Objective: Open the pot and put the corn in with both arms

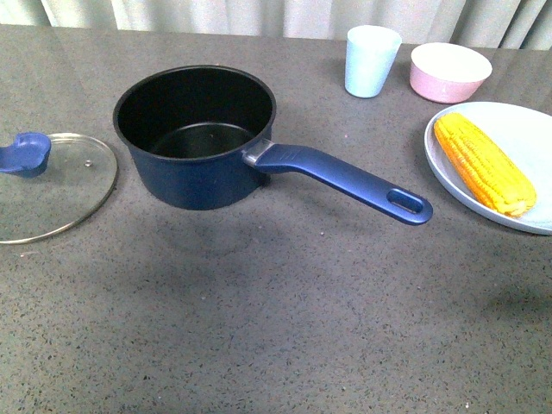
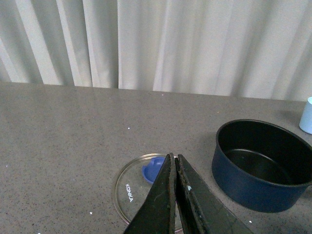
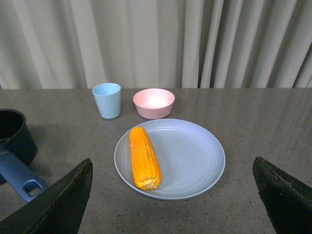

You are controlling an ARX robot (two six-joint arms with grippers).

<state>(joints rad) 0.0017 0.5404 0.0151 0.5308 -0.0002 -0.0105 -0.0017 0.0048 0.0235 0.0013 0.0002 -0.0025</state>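
Pale cup (image 1: 372, 59) and pink bowl (image 1: 449, 72) stand behind the corn's plate (image 1: 535, 138).

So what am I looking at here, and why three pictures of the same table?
It is a two-armed robot with three cameras. One sits on its body and looks across the table; the other two ride on its wrists. On the table stand a blue pot with its glass lid lying beside it, a plate holding a corn cob, a pale blue cup and a pink bowl. The dark blades in the left wrist view are the left gripper, shut and empty. The right gripper is wide open above the table near the plate. Nothing is held.
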